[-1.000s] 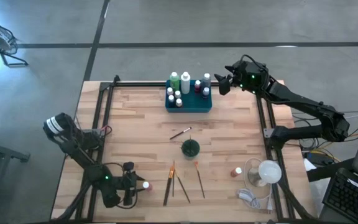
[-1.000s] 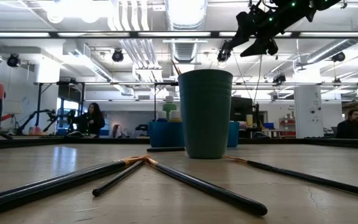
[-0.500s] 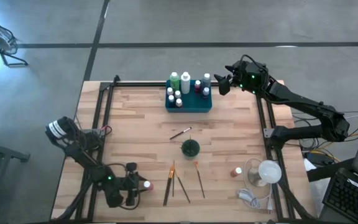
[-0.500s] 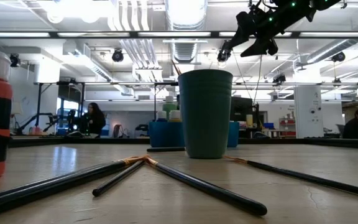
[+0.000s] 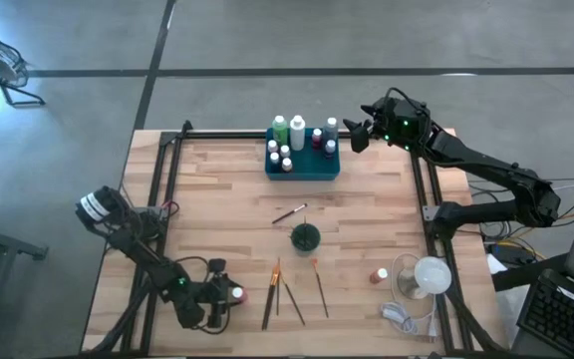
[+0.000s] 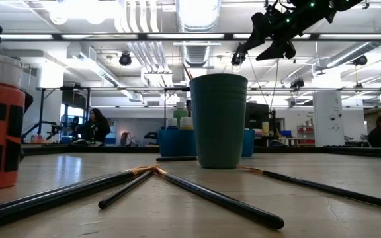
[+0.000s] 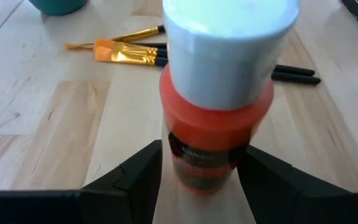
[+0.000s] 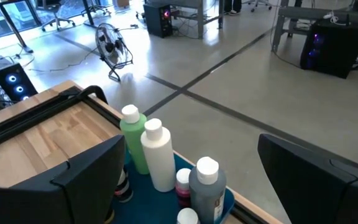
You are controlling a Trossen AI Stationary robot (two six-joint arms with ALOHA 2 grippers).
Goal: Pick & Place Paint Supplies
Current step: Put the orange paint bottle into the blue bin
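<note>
Bare wooden tabletop (image 5: 217, 209) lies open between the teal rectangular tray (image 5: 303, 168) of white-capped bottles at the far edge and the near items. Mid-table, a dark green round cup (image 5: 305, 237) stands upright. Thin long-handled paintbrushes (image 5: 279, 291) lie fanned across the near centre.

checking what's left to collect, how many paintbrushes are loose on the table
5 visible: one just above the cup, four below it. Others may be hidden.
</note>
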